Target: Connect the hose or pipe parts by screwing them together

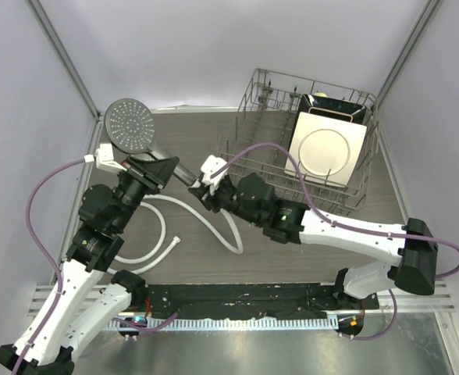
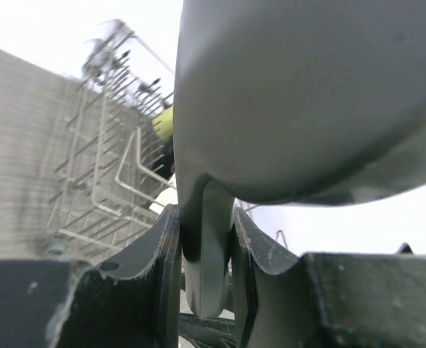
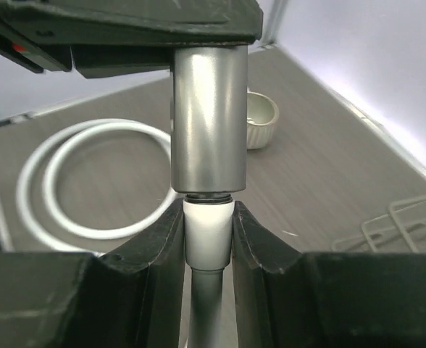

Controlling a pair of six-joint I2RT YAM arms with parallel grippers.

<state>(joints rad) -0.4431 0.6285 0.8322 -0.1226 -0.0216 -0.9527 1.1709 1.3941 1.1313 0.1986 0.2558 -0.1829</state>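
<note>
The grey shower head [image 1: 129, 125] is held up at the back left, its perforated face toward the overhead camera and its handle [image 1: 181, 170] pointing right. My left gripper [image 1: 161, 169] is shut on the handle; in the left wrist view its jaws pinch the narrow neck [image 2: 207, 246] under the head's body [image 2: 307, 94]. My right gripper [image 1: 197, 187] is shut on the white end nut [image 3: 209, 235] of the white hose [image 1: 161, 234]. The nut butts against the handle's end [image 3: 209, 123], with a thin dark threaded ring showing between them. The rest of the hose lies coiled on the table [image 3: 90, 181].
A wire dish rack [image 1: 253, 144] with a white square plate [image 1: 327, 148] stands at the back right, close behind my right arm. A small ribbed cup [image 3: 261, 119] sits on the table beyond the handle. Purple cables [image 1: 38, 195] loop from both arms.
</note>
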